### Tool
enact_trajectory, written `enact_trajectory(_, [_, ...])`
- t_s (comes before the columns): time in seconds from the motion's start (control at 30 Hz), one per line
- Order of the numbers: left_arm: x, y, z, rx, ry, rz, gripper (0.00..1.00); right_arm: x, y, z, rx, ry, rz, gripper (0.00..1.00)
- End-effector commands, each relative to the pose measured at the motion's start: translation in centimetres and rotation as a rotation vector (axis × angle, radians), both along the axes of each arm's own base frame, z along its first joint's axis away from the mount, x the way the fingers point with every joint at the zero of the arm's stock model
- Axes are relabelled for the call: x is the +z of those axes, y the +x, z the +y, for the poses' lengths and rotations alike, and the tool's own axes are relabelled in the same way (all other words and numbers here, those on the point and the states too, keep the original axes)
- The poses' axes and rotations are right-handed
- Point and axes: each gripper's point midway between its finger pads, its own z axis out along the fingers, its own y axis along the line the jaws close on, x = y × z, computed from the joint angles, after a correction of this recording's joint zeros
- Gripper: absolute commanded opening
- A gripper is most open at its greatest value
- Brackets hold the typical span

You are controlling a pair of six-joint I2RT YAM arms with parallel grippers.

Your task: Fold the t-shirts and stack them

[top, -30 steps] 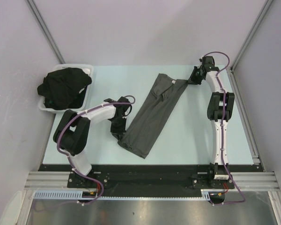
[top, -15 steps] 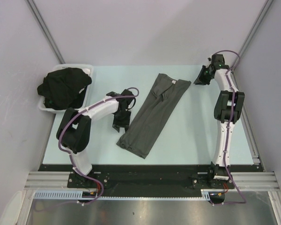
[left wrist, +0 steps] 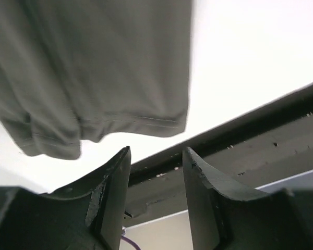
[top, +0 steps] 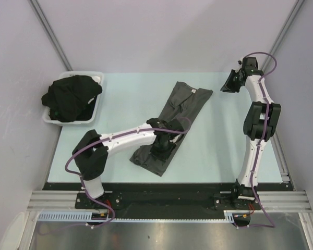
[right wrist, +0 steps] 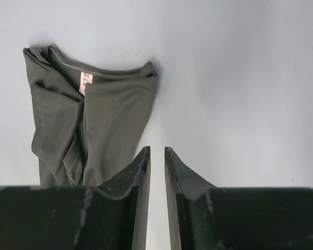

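Observation:
A charcoal grey t-shirt (top: 185,107), folded into a long strip, lies diagonally across the table's middle. My left gripper (top: 163,148) hovers over its near end, open and empty. In the left wrist view (left wrist: 156,153) the shirt's hem (left wrist: 94,67) lies beyond the fingertips. My right gripper (top: 228,86) is at the far right, apart from the collar. In the right wrist view (right wrist: 157,151) its jaws stand a narrow slit apart with nothing between them, and the collar end (right wrist: 99,120) lies to the left. A heap of black t-shirts (top: 70,96) fills the tray.
The white plastic tray (top: 97,101) stands at the far left corner. The table's black front rail (left wrist: 261,135) runs just beyond the shirt's near end. Grey walls with metal posts close in the sides.
My left arm swung from the shirt's left side to over its near end. My right gripper drew back to the right, away from the collar it was at.

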Motion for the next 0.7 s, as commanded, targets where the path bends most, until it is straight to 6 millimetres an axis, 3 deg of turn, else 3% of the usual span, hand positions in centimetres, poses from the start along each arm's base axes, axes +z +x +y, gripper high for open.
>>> enact_trajectory(0.0, [1.0, -1.3, -1.1, -0.055, -0.014, -0.009, 0.50, 4.1, -0.6, -0.6, -0.003, -0.007, -0.079, 0.22])
enact_trajectory(0.17, [-0.2, -2.8, -1.4, -0.090, -0.020, -0.011, 0.52, 4.7, -2.1, -1.2, -0.015, 0.006, -0.078, 0.22])
enact_trajectory(0.47, [-4.5, -2.3, -2.1, -0.060, -0.061, -0.080, 0.54, 8.1, -3.2, -2.9, -0.054, 0.037, -0.142, 0.22])
enact_trajectory(0.67, [-4.4, -1.7, -3.5, -0.070, -0.089, -0.092, 0.55, 8.4, -3.3, -3.2, -0.063, 0.060, -0.143, 0.23])
